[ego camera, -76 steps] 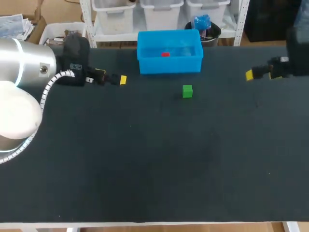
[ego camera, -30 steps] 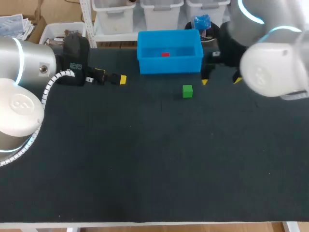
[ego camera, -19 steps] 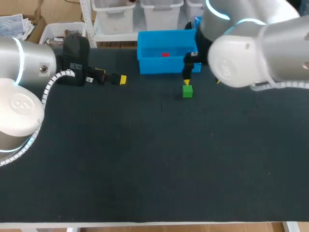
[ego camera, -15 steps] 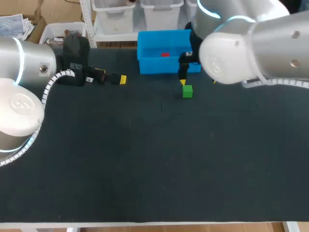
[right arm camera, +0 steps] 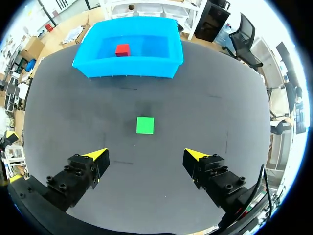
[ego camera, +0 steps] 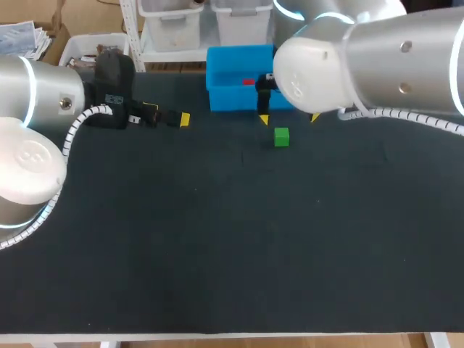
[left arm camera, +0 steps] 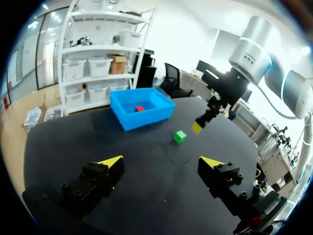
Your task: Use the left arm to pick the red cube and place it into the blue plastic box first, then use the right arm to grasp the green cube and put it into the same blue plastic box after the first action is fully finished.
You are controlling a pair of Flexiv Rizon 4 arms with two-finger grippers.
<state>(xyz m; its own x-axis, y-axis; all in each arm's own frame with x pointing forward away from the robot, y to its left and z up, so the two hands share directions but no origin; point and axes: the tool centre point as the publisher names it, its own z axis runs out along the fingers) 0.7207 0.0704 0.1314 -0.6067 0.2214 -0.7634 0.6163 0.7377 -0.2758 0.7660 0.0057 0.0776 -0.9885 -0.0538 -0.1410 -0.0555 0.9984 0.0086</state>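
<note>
**Three Cameras, One Table**

Our head camera sits above and behind us, looking down on the whole table point(ego camera: 217, 239) from some way off. Our left wrist camera rides low over the table's left part, looking out past the left gripper point(left arm camera: 161, 161) and across the surface towards our right arm point(left arm camera: 249, 49). Our right wrist camera hangs higher, facing almost straight down past the right gripper point(right arm camera: 145, 154). All three views share the blue plastic box point(ego camera: 232, 100), the red cube point(ego camera: 249, 82) inside it and the green cube point(ego camera: 282, 136).
</note>
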